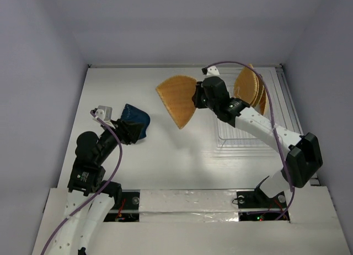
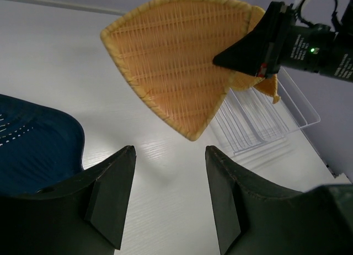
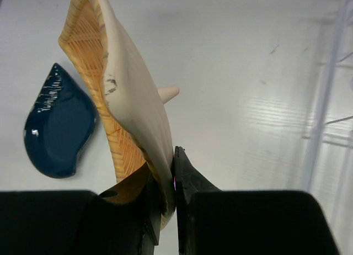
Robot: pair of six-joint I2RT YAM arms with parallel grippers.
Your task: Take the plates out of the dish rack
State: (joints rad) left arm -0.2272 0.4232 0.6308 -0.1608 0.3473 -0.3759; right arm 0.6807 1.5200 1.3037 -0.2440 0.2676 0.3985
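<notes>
Part-way through the unloading.

- Dark blue plate (image 1: 136, 121): out of the dish rack (image 1: 242, 140), lying flat on the table (image 1: 165, 166) at the left, well apart from the rack. I count this one as done.
- Left hand (image 2: 168, 153): fingers apart with only bare table showing between them. It grips nothing. The blue plate sits just beside its left finger, and from above the hand looks to be right at the plate's near edge.
- Woven orange fan-shaped plate (image 1: 177, 99): in the air over the middle of the table, clear of the rack and tilted on edge. It is not yet set down.
- Right hand (image 3: 168, 194): clamped on the narrow corner of that woven plate, with the rim pinched between the two fingers.
- Remaining plates (image 1: 251, 86): orange woven ones stand on edge at the far end of the rack, leaning together. There are at least two, possibly three. The overlap hides the exact number.

Judgement: one plate is delivered and one is in transit. The carried plate needs a spot on the table, likely near the blue one. After that the standing group in the rack has to come out one at a time. Roughly the first half is handled.
</notes>
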